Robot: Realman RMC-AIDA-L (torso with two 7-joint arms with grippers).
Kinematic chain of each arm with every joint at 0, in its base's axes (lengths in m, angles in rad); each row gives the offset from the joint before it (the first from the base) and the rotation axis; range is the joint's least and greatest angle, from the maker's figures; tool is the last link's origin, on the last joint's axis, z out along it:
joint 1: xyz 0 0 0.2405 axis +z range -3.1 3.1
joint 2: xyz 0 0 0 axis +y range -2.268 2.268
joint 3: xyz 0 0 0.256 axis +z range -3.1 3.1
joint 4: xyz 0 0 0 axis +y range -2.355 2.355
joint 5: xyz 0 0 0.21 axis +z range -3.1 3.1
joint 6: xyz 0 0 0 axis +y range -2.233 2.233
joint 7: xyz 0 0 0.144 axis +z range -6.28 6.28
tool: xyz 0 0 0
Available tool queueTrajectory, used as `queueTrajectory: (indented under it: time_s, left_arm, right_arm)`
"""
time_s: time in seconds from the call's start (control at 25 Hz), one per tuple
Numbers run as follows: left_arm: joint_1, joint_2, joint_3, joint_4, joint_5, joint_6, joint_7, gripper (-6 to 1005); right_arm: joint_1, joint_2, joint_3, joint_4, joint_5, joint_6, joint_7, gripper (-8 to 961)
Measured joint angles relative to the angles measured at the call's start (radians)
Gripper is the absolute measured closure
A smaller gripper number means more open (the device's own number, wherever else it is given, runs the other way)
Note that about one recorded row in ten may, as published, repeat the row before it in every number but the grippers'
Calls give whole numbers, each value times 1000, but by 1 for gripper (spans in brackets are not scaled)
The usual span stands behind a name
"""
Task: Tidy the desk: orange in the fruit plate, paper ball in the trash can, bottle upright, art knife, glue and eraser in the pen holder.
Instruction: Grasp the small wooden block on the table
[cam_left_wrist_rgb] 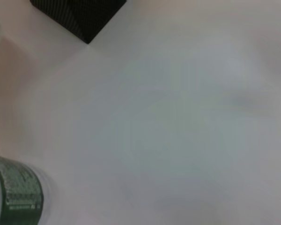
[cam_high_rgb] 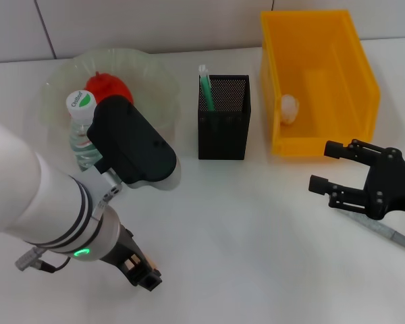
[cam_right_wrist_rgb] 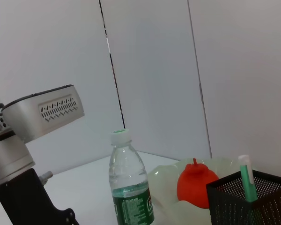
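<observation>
- The right gripper [cam_high_rgb: 320,167], a black skeletal claw with ribbed plastic fingers [cam_high_rgb: 339,149], is spread wide open with nothing in it. It hovers over the white desk [cam_high_rgb: 256,256], just in front of the bin.
- Right under its palm lies a slim grey art knife [cam_high_rgb: 385,231], flat on the desk and partly hidden.
- The orange rectangular plastic trash bin [cam_high_rgb: 364,74] has a small white crumpled paper ball [cam_high_rgb: 289,108] inside.
- The black square mesh metal pen holder [cam_high_rgb: 223,138] has a green-and-white glue stick [cam_high_rgb: 206,88] standing in it.
- The left gripper [cam_high_rgb: 143,275] is low at the front left; can't tell if its fingers are open or closed.
- The clear plastic water bottle [cam_right_wrist_rgb: 130,187] stands upright, with a white cap and a green label, writing unreadable.
- The pale-green translucent wavy fruit plate [cam_high_rgb: 155,74] holds the glossy red-orange fruit [cam_right_wrist_rgb: 195,183], stem up.
</observation>
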Motion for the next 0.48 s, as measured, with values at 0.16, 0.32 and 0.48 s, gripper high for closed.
queueTrajectory:
  time_s: [0.16,0.32,0.48]
  left_arm:
    - [-10,0,0,-11,0,-6,1,225]
    - [-23,0,3,-28,-1,-5,1,227]
    - [-30,0,4,-33,-2,-2,1,228]
  right_arm:
    - [3,0,0,5,0,1,-10,191]
    - [6,0,0,14,0,1,-11,191]
    - [6,0,3,15,0,2,-11,191]
